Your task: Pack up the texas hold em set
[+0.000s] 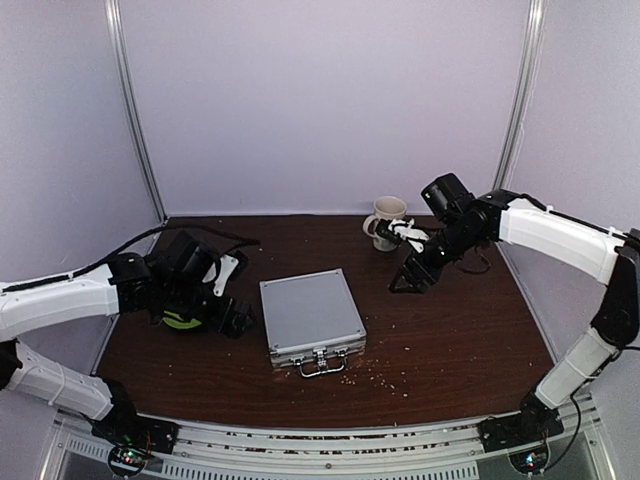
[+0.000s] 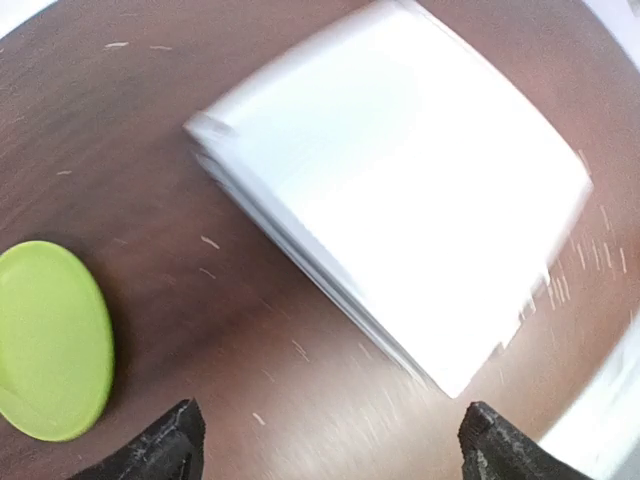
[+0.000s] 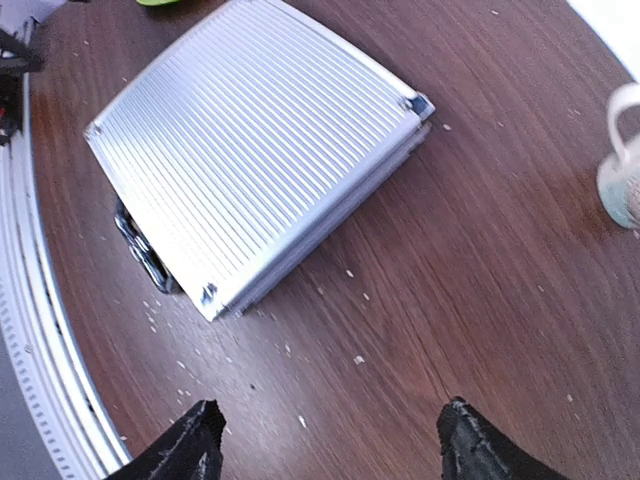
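The desk [image 1: 450, 340] was seen to carry the case [image 1: 311, 315], shut and flat between both end effectors, presumably because the set was stowed inside. The left end effector [image 2: 330, 440] and right end effector [image 3: 330, 440] were held spread, empty, apart from it.

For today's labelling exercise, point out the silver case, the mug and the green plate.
silver case [image 1: 310, 313], top external view, middle of closed lid.
mug [image 1: 383, 219], top external view, side wall.
green plate [image 2: 45, 340], left wrist view, face.

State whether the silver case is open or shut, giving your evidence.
Shut. The case lies flat on the table, lid down on its base; whether it is latched cannot be told.
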`<move>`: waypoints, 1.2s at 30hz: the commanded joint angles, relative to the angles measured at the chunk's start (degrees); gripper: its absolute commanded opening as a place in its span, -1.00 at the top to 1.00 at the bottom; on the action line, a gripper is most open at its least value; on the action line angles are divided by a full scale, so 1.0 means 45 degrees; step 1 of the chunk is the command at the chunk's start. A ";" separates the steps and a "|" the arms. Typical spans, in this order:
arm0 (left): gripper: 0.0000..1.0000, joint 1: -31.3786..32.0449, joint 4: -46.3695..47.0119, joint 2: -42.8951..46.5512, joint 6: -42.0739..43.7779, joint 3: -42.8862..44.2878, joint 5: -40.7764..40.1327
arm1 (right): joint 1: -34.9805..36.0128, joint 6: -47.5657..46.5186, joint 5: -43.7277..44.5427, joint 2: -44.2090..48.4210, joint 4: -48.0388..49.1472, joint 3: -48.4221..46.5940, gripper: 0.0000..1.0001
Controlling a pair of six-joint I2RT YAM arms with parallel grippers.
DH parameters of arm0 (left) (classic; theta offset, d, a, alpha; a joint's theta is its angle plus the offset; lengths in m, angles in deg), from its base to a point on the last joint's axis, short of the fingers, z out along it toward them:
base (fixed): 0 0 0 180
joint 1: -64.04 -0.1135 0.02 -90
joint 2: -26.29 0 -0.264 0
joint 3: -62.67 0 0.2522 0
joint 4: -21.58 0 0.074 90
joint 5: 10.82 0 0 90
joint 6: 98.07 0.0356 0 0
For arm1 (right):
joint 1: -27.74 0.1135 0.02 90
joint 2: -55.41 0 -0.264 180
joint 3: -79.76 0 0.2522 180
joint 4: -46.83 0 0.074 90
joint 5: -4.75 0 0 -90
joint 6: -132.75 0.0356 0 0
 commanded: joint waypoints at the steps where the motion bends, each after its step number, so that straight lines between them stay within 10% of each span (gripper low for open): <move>1: -0.81 -0.2374 0.2794 -0.1222 -0.2251 0.0421 0.0606 | 0.0030 0.1489 -0.2853 -0.2851 -0.0174 -0.2087 -0.50; 11: -0.50 -0.2843 0.5690 -0.5313 -0.3881 0.1242 0.3712 | 0.0461 0.2239 -0.4771 -0.7106 -0.1230 -0.4256 -0.37; 36: -0.25 -0.1709 0.4802 -0.8394 -0.2865 0.3827 0.4296 | 0.0395 0.0685 -0.4973 -0.5322 -0.1738 -0.0900 -0.16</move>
